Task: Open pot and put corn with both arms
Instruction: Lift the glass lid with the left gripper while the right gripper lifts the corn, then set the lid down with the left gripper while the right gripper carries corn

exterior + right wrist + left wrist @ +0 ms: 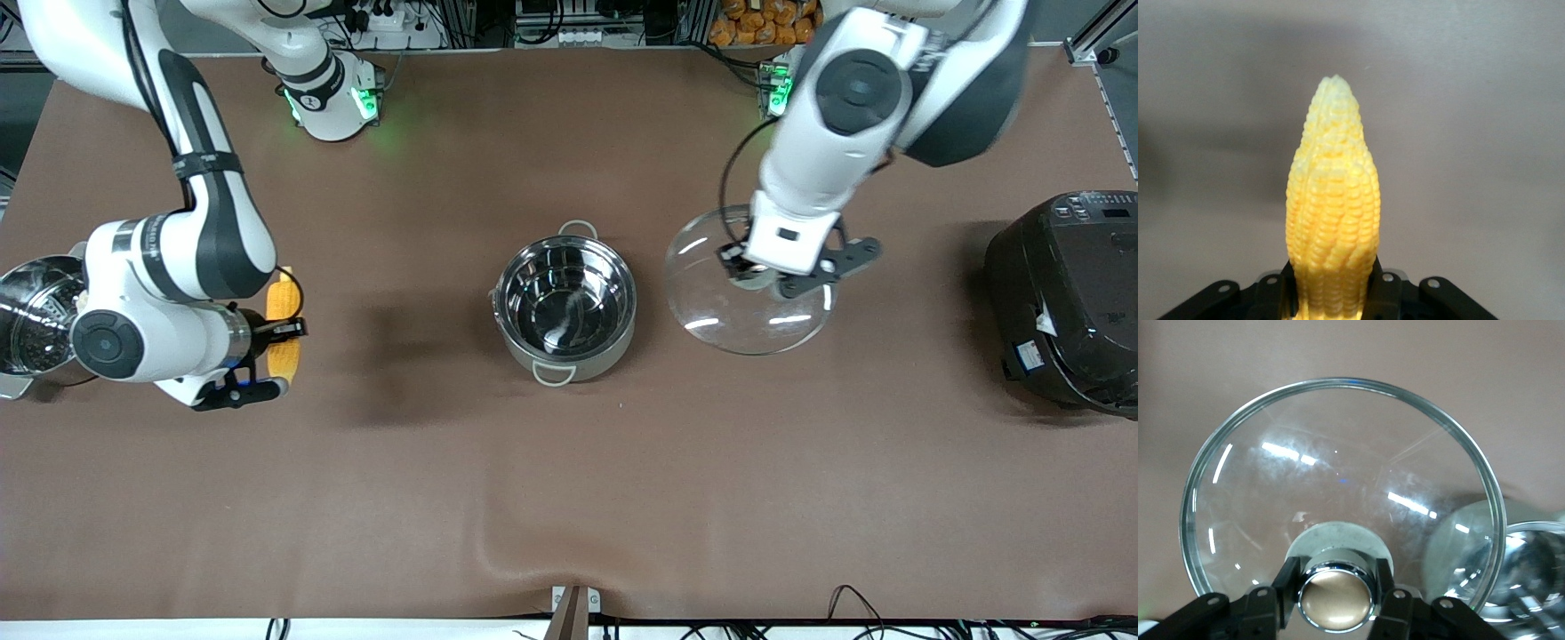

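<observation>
Currently the right pincer (283,331) is closed on the corn (284,331), gripped near its thick end, with the tapered tip projecting out past the fingers; the cob is held over bare counter (569,498) toward the right arm's end, just beside the steamer pot (36,316). The pot (565,307) stands open and empty mid-counter, well apart from this pincer and between the two pincers. The left pincer (756,271) is clamped on the copper-coloured knob (1335,600) of the glass lid (1338,493), with the lid hanging below it, just beside the pot on the side toward the left arm's end.

Risks, as judged:
- The corn is gripped at one end only; a swing in transit could pivot or slip it from the fingers.
- The cob looks about as long as the pot is wide; if released level or off-centre, it may bridge the rim or roll out onto the counter.
- The knob is smooth and rounded; the lid could twist or drop, and glass would not take that well.
- The lid is held close to the pot; the incoming right arm could be crowded.

Count: corn, one; open pot, one; glass lid, one; steamer pot, one; black rice cooker (1071,298), one; arms, two.
</observation>
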{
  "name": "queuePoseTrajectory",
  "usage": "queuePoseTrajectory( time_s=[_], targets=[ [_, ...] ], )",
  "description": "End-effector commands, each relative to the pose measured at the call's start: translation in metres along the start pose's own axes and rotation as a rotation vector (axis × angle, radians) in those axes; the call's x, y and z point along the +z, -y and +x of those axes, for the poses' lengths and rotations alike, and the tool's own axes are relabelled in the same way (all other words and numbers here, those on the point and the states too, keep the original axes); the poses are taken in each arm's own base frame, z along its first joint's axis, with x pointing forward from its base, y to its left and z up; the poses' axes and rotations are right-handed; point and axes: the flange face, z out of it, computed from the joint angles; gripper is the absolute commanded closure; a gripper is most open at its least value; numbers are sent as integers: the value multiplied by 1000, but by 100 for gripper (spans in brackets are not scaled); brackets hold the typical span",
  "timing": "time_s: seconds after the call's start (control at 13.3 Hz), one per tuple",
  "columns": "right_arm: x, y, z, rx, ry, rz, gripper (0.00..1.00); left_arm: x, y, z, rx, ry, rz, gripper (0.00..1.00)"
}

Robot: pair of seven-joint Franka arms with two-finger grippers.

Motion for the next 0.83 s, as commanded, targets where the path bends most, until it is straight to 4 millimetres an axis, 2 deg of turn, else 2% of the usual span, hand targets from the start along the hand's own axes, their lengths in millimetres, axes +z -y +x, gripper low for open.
queuePoseTrajectory(
  time_s=[0.0, 0.08, 0.23, 0.45, 0.6, 0.75],
  targets=[
    [-19, 37, -11, -22, -9, 80, 100, 18, 69, 12, 90, 47, 16, 100],
    [-24, 54, -15, -12, -17, 99, 100, 32, 85, 21, 100, 72, 27, 100],
    [-33, 89, -18, 16, -31, 89, 100, 75, 115, 30, 98, 90, 6, 100],
    [-48, 156, -30, 64, -58, 67, 100, 131, 143, 37, 122, 75, -42, 100],
    [-50, 206, -40, 69, -74, 56, 100, 180, 148, 37, 128, 62, -61, 100],
    [-52, 243, -46, 25, -83, 74, 100, 220, 148, 33, 141, 29, -85, 100]
  ],
)
